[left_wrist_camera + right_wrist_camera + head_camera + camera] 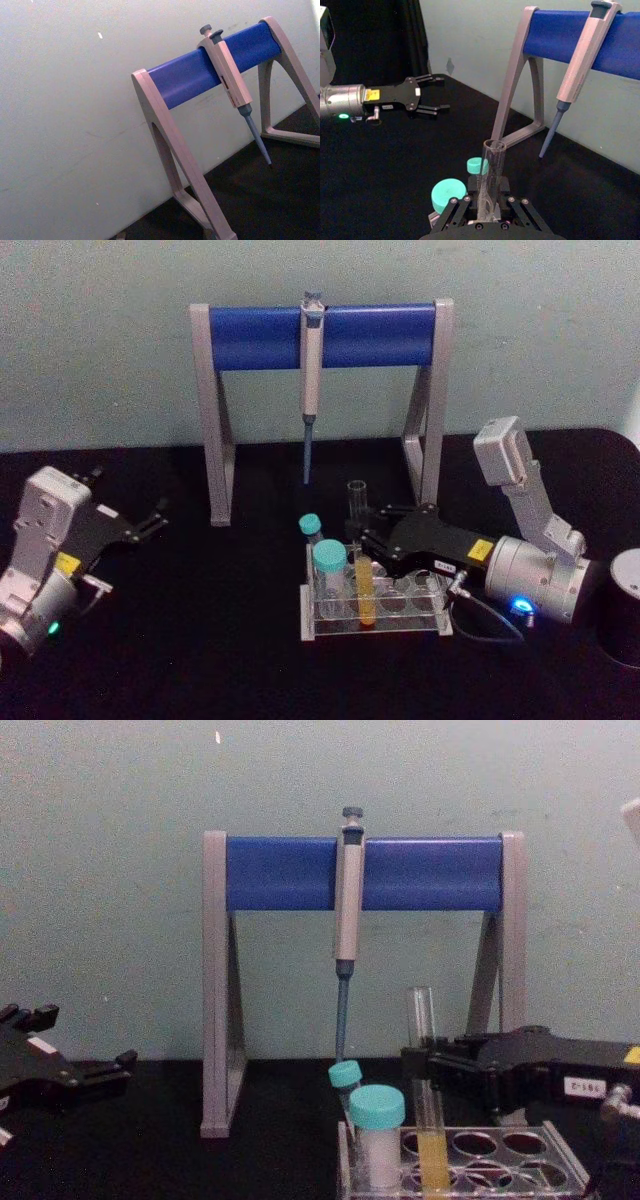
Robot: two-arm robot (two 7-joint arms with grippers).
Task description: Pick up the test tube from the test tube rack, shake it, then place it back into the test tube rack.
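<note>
Now, with right hand clamped narrowly on tall clear glass test tube, upright in low clear plastic test tube rack: lift straight up, clear of teal-capped tubes. Left hand parked far left, spread wide.

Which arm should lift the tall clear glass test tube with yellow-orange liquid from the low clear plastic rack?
Right. The right gripper is at the test tube, which stands upright in the test tube rack. The left gripper is open and far to the left, well apart from the rack.
</note>
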